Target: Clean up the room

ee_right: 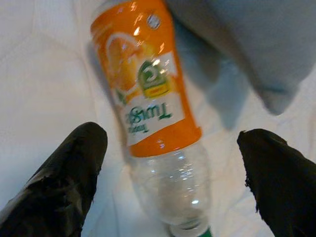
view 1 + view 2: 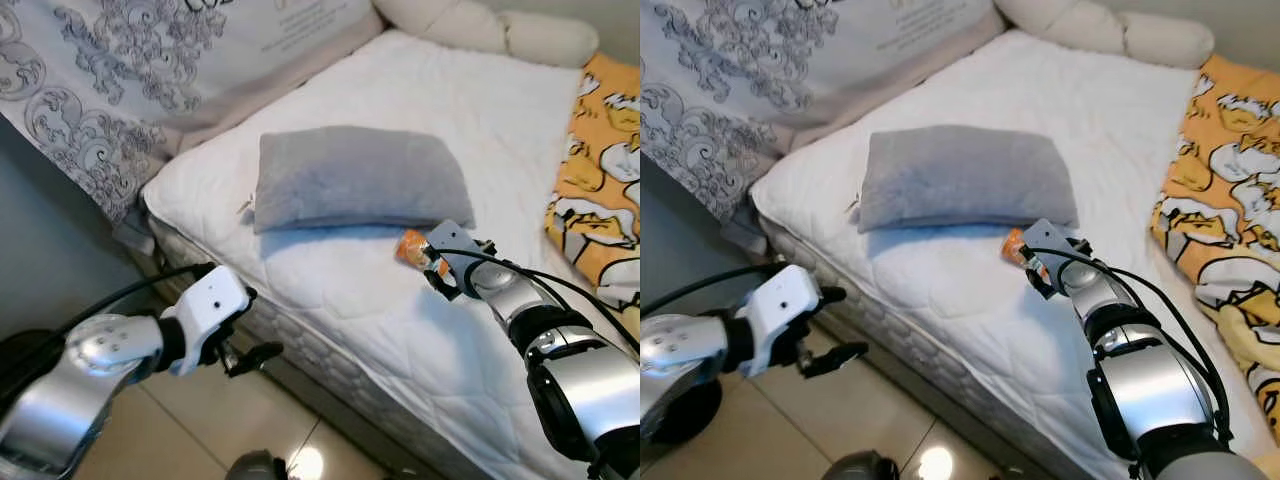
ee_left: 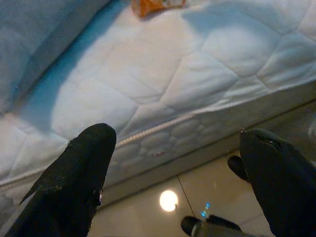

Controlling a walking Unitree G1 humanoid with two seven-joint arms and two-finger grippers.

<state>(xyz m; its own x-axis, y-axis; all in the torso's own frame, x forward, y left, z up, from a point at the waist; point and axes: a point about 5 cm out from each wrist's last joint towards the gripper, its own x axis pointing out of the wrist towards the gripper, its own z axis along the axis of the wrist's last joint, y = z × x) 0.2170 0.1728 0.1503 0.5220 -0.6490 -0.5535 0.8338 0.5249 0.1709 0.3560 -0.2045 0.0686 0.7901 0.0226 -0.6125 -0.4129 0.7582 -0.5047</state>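
Note:
An empty clear plastic bottle with an orange label (image 1: 148, 98) lies on the white mattress (image 2: 400, 330), just off the grey pillow's (image 2: 355, 178) front corner. From the head views the same bottle (image 2: 410, 247) peeks out in front of my right wrist. My right gripper (image 1: 173, 168) is open, one finger on each side of the bottle's clear end, not touching it. Beside the bed's near corner, over the floor, my left gripper (image 2: 252, 322) is also open and holds nothing. In the left wrist view its fingers (image 3: 74, 177) point at the mattress side.
A yellow duck-print blanket (image 2: 600, 170) covers the bed's right side. White cushions (image 2: 490, 30) sit at the far end. A grey patterned cloth (image 2: 120, 80) hangs along the left. Shiny floor tiles (image 2: 200, 430) lie below the mattress edge.

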